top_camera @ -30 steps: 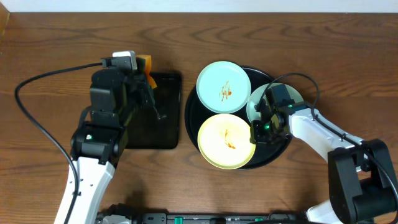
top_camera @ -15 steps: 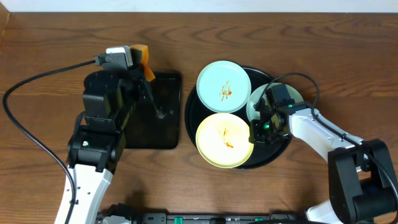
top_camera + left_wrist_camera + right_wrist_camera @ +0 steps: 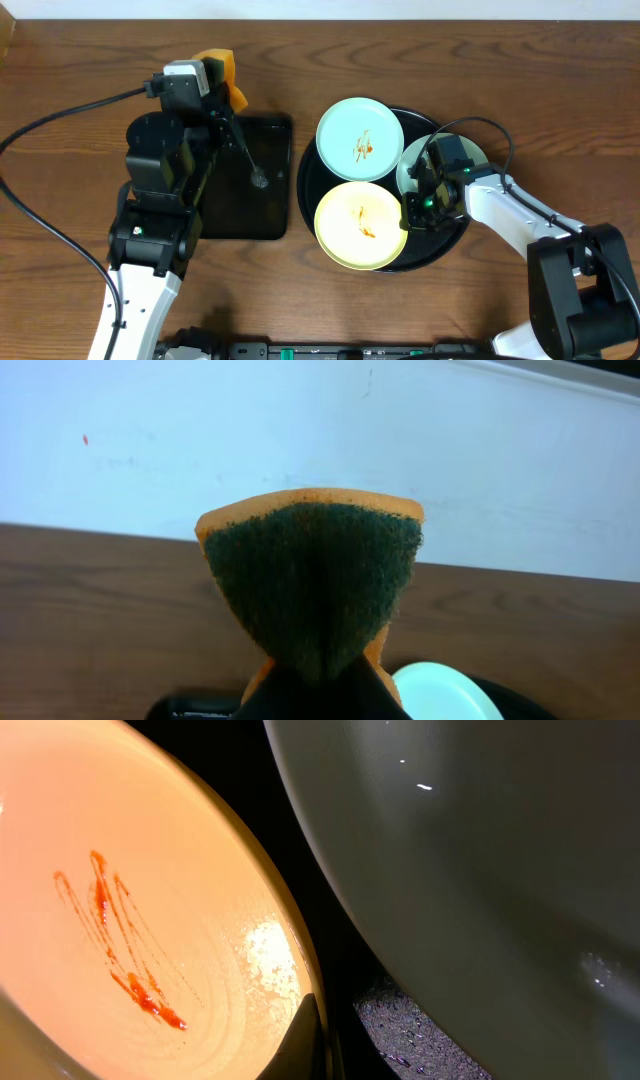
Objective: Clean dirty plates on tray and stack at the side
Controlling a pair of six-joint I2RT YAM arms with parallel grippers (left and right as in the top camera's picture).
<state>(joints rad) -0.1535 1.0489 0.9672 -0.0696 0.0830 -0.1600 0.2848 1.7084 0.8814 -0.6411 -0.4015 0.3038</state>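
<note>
Left of the tray point(image 3: 305, 180), the left gripper's point(image 3: 320, 698) jaws are pinching a sponge point(image 3: 312, 575). The right gripper point(image 3: 412, 212) is hovering over the tray beside the yellow plate point(image 3: 360, 225); its jaws are shut.

An orange sponge point(image 3: 312, 575) — green scouring face outward — is near a rectangular black tray point(image 3: 245, 190) on the wooden worktop point(image 3: 60, 60).

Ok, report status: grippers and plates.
Left gripper shut on orange-green sponge, aloft. Right gripper at rim of pale yellow round plate, jaws shut. It and mint-blue plate smeared, on glossy round black tray.
</note>
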